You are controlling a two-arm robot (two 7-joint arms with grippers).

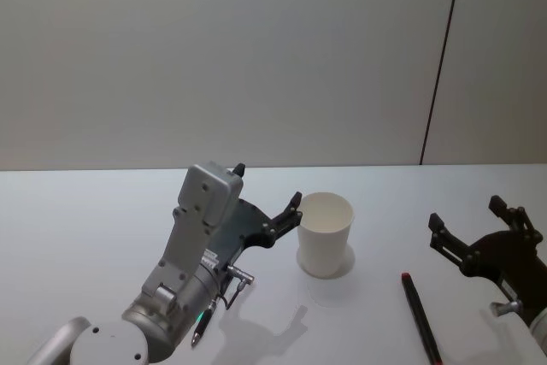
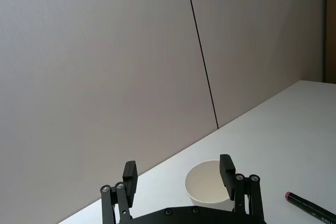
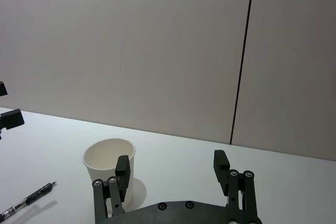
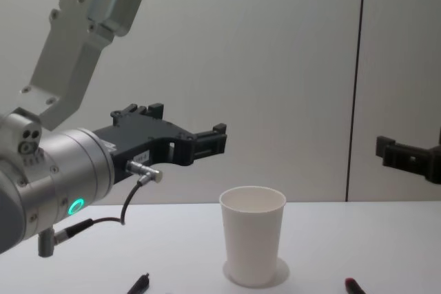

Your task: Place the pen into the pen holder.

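- A plain grey wall with one dark vertical seam stands behind a white table.
- The cup stands upright and empty on the table, short of its far edge, its mouth open upward.
- My left gripper hangs in the air on the cup's left side, higher than the rim. Its fingers are spread wide and grasp nothing.
- In the head view its nearer fingertip shows just beside the cup's rim. I cannot tell whether it touches.
- From my left wrist, the cup sits ahead between the two spread fingers.
- My right gripper hovers off the table, well apart from the cup on its right side. It too is released, its fingers apart and holding nothing.
- A red-capped pen lies flat on the table between the cup and my right gripper, farther from the far edge than the cup. Its red end points toward the far edge. No gripper touches it.
- A black pen lies flat on the table on the cup's left side, apart from it and also farther from the far edge. In the head view my left arm covers part of it.
- Neither pen is in the cup.
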